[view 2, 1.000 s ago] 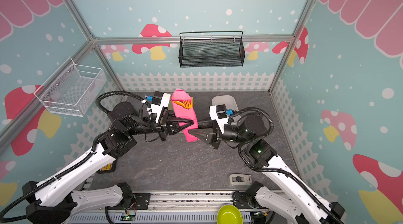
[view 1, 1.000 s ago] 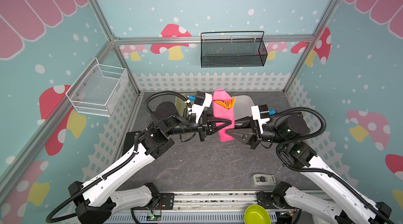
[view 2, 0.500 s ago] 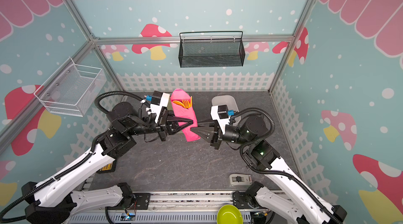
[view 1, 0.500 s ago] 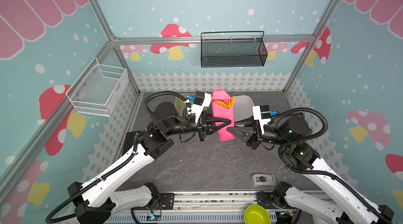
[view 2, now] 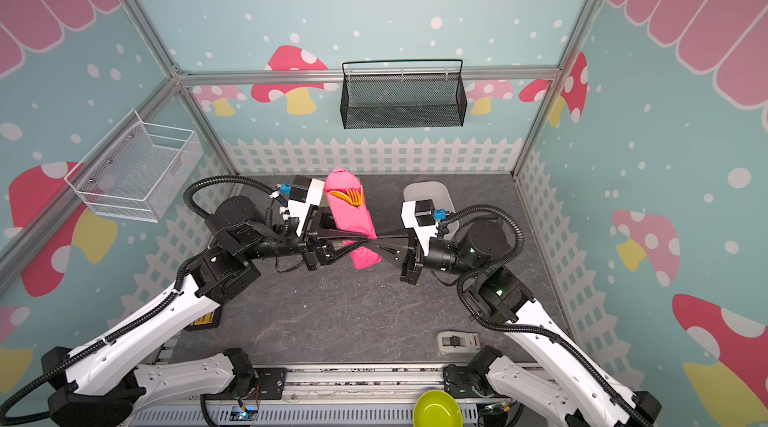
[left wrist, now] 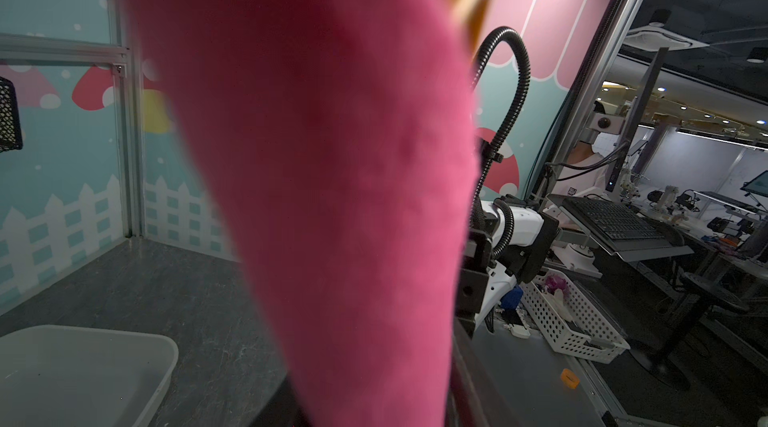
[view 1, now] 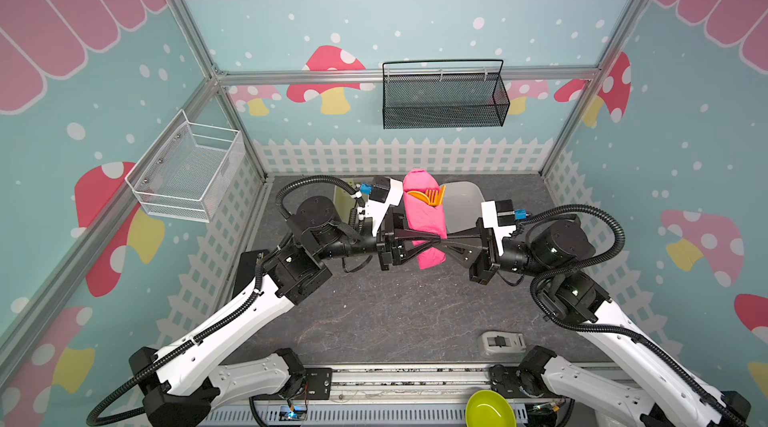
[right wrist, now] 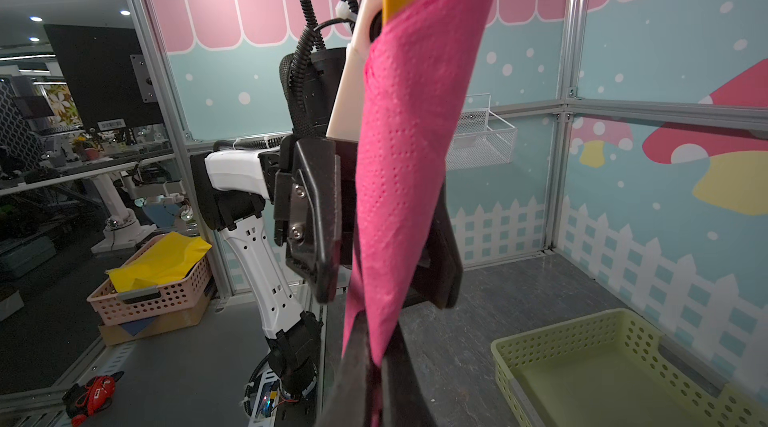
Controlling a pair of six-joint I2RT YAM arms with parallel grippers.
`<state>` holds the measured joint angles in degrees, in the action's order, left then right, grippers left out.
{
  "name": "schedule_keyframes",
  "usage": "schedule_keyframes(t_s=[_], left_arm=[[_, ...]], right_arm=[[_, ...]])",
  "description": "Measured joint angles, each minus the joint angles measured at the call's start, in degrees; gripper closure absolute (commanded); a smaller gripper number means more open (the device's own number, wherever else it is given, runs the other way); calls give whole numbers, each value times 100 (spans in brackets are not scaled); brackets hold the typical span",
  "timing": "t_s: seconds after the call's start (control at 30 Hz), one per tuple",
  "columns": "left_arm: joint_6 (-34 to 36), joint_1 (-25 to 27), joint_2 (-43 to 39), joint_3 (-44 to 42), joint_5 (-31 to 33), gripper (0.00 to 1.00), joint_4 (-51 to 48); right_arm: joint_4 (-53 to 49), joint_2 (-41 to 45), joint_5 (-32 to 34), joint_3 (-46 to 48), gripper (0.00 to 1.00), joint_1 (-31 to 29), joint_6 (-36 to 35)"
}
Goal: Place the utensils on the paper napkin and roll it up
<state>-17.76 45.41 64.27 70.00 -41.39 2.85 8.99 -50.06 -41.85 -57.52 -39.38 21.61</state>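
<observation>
Two grippers are met at the paper napkin (view 1: 424,217) roll above the table (view 1: 395,312) in both top views, the utensils (view 2: 351,196) lodged in its open end. In the left wrist view the blurred napkin is shown near a grey bin (left wrist: 83,362). In the right wrist view the right gripper (right wrist: 376,346) is clamped on its tapered end, the left gripper (right wrist: 388,298) with fingers (right wrist: 320,229) parted around it, a green basket (right wrist: 582,366) set on the table.

No readable text, labels, brands or numbers anywhere in view.
</observation>
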Motion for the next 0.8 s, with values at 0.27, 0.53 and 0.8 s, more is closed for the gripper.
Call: schedule_keyframes(t_s=[0.27, 0.53, 0.8], left_arm=[[-46, 0, -13, -232, -116, 56, 125], [-50, 0, -192, -348, -127, 61, 210], [-50, 0, -310, -372, -120, 68, 267]], right_arm=[[48, 79, 0, -28, 100, 0, 9], [79, 101, 0, -31, 100, 0, 31], [90, 101, -2, -31, 100, 0, 33]])
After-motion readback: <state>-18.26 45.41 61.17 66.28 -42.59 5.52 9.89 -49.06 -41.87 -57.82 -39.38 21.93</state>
